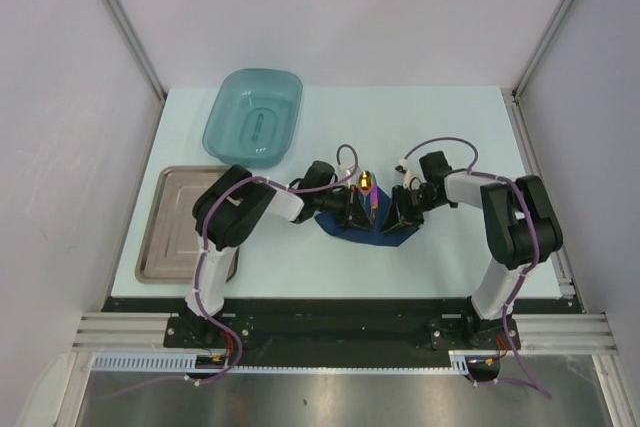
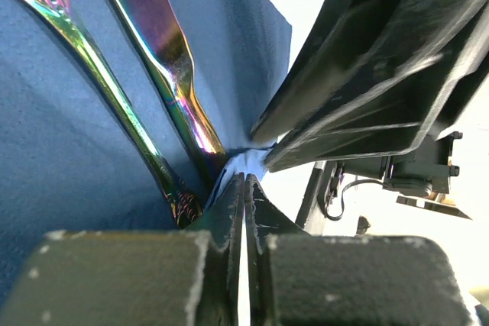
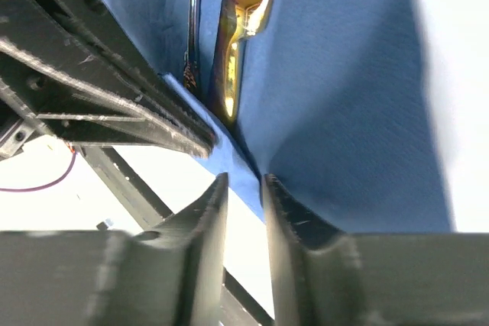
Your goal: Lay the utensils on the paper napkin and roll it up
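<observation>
Top external: napkin (image 1: 362, 235) sits mid-table toward the near edge. The utensils (image 1: 368, 197) lie on it with the gold spoon bowl pointing to the far edge, and both arms crowd in over it. Left wrist: left gripper (image 2: 243, 181) is clenched on the napkin edge by the handle ends, with only a hairline of light between the fingers. Right wrist: right gripper (image 3: 244, 185) shows a narrow gap with blue paper running into it; we cannot tell whether it truly grips. The sheet rises on either side of the handles like a trough. We read the step in hand as starting the roll. We would want both pinches on paper only, with no handle caught. The two arms should carry the edge over together and level, so the sheet wraps the handles rather than tearing or dragging them askew. The paper looks thin, so pull gently. The grippers stand nearly nose to nose, leaving little margin for a knock. Surface: pale, smooth table (image 1: 450, 137), likely slippery under paper. Room: tub (image 1: 253, 117) toward the far left corner and tray (image 1: 170, 237) by the left edge, both well apart from the work.
</observation>
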You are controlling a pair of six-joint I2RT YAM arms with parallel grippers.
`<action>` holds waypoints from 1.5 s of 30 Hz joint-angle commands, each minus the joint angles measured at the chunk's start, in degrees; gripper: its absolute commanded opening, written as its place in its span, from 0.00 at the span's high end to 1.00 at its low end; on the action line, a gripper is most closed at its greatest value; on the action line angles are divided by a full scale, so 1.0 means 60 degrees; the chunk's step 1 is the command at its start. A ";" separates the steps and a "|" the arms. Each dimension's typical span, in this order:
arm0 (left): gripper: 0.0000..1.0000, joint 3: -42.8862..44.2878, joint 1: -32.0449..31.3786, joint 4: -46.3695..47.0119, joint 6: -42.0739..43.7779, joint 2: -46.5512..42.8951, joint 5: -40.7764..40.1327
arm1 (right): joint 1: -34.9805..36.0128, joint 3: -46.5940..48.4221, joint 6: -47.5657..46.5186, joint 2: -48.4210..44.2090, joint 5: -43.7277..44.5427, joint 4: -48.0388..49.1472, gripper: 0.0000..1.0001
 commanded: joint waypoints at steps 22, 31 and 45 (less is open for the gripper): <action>0.99 0.0172 0.0108 0.0073 0.0274 0.0176 -0.0158 | -0.1762 -0.0234 -0.0376 -0.0205 0.0669 -0.1100 0.34; 0.99 0.0245 0.0108 0.0103 0.0260 0.0191 -0.0187 | -0.1455 -0.0350 0.0986 -0.0027 -0.2670 0.0759 0.39; 0.99 0.0187 0.0108 0.0220 0.0201 0.0103 -0.0202 | -0.1864 -0.1215 0.3126 -0.1009 -0.3598 0.2285 0.04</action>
